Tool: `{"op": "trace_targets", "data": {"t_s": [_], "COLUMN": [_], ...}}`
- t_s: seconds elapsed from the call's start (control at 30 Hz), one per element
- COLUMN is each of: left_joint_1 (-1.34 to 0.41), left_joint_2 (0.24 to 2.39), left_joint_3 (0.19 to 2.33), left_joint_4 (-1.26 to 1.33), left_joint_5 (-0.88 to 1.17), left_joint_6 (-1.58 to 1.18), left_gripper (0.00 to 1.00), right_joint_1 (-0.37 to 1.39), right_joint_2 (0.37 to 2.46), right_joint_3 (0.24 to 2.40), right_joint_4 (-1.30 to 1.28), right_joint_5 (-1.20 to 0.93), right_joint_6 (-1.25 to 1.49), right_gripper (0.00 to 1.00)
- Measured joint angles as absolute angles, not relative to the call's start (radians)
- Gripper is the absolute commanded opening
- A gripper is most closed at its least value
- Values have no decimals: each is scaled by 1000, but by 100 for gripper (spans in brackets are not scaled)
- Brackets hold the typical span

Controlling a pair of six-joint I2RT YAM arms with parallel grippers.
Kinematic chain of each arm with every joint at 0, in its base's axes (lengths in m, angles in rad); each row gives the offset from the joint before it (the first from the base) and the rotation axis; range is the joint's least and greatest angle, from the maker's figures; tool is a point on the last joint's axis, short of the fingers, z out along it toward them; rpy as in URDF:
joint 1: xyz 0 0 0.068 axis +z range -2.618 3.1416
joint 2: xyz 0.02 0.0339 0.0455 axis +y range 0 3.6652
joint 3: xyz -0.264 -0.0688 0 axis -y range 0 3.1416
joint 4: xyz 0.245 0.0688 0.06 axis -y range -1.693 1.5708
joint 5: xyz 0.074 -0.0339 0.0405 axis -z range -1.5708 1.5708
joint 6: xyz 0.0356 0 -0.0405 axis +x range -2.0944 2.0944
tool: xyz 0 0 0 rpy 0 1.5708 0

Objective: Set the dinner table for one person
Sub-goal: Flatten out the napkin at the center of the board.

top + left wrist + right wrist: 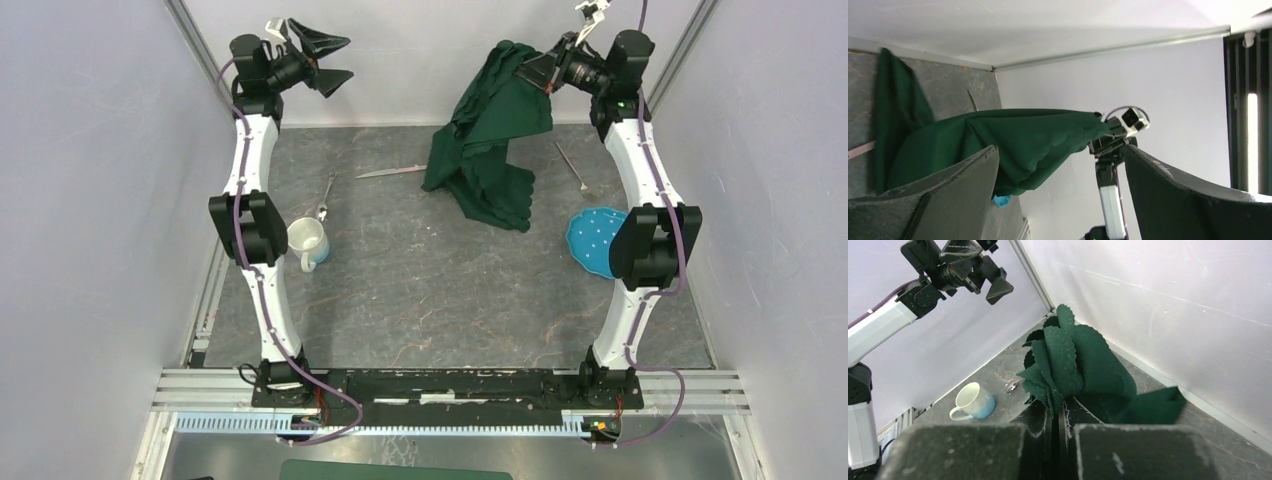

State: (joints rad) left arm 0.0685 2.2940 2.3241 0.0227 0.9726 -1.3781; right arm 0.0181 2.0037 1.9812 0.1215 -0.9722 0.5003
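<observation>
From above, the broad dark-grey stone-look dinner table (430, 290) spreads ahead of both arms. The left gripper (347, 58), high at far left, has its jaws wide apart. The right gripper (532, 70), high at far right, is clamped on a dark green scallop-edged cloth (490, 160) hanging above the table. Left wrist view: the cloth shows beyond the parted jaws. Right wrist view: jaws pinched together on its bunched folds.

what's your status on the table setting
Left gripper open, empty, raised. Right gripper shut on cloth, held high, tail hanging above table. Knife at cloth's edge, may snag.
</observation>
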Motion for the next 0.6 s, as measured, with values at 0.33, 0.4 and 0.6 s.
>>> {"op": "trace_targets", "data": {"t_s": [0.33,0.4,0.6], "left_joint_1": [-53,-116,-249], "left_joint_2": [2315,2350,2427], "left_joint_3": [2310,2328,2348], "left_joint_4": [7,36,43], "left_joint_5": [918,919,916], "left_joint_6": [-1311,-1309,-1180], "left_gripper": [100,100,100], "right_joint_1": [58,59,46], "right_joint_2": [2020,2023,2023], "right_joint_3": [2030,2038,2042], "right_joint_4": [256,274,281], "right_joint_5": [-968,-969,-963], "right_joint_6": [628,641,662], "right_gripper": [0,0,0]}}
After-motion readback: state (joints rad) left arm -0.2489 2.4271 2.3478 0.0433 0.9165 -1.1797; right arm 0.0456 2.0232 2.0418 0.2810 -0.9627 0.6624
